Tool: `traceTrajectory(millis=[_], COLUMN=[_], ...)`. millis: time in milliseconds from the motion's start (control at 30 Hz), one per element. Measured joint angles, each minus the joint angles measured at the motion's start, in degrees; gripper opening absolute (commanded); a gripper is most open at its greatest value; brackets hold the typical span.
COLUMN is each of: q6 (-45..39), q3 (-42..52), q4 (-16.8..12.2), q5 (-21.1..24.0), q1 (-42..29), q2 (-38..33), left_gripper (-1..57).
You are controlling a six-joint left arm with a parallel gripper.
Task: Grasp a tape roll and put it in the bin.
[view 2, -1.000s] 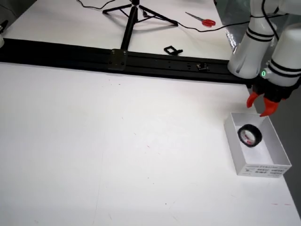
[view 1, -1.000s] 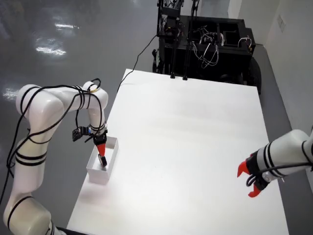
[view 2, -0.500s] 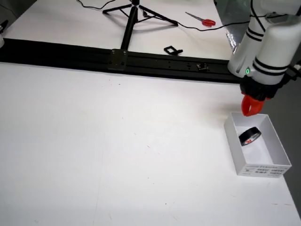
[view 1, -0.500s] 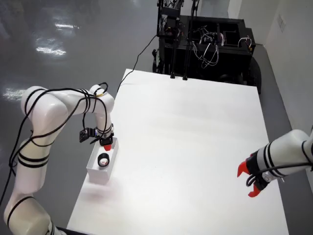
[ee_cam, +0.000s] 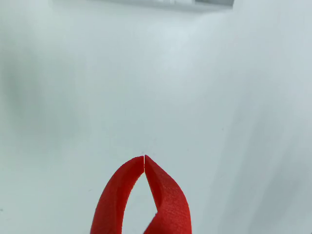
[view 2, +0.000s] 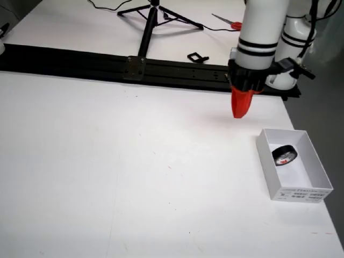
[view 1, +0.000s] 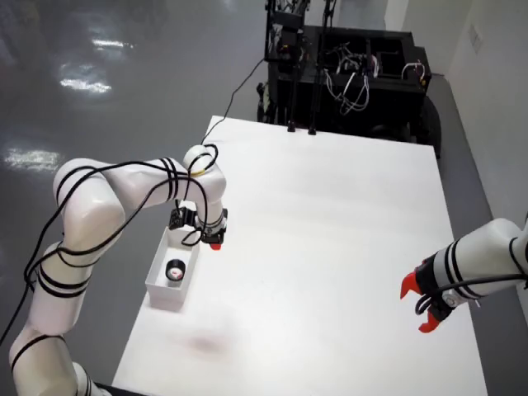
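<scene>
One white table [view 1: 346, 247] is seen, filling most of the view from above and the view from the side, with broad bare surface across its middle and far half. Two white arms are counted in the view from above: the working arm [view 1: 124, 194] at the left edge of the table and a second arm [view 1: 487, 264] at the right edge with its own red fingers spread. One white bin [view 2: 317, 177] is placed at the table's edge, at the lower right in the view from the side and just left of the working arm's wrist in the view from above [view 1: 157, 280]. One black tape roll [view 2: 285, 155] is lodged inside the bin, tilted against the floor near the far wall, its open face turned up toward the side camera [view 1: 175, 269]. The gripper [view 2: 240, 113] is hung above bare table beside the bin, apart from it, and is empty; in the view that rides on the gripper [ee_cam: 144, 158] the red fingertips are pressed together at their points, nothing being held between them.
</scene>
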Motion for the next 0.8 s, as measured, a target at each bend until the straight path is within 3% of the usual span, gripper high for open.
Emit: traceTrajectory(millis=[300,800], q6=[0.87,12.59], q3=[-5.24,-14.72], q4=[1.43,1.16], q5=[1.72,1.78], q1=[-10.61,-25.22], q2=[0.08,-1.4], left_gripper=[-0.5,-0.4])
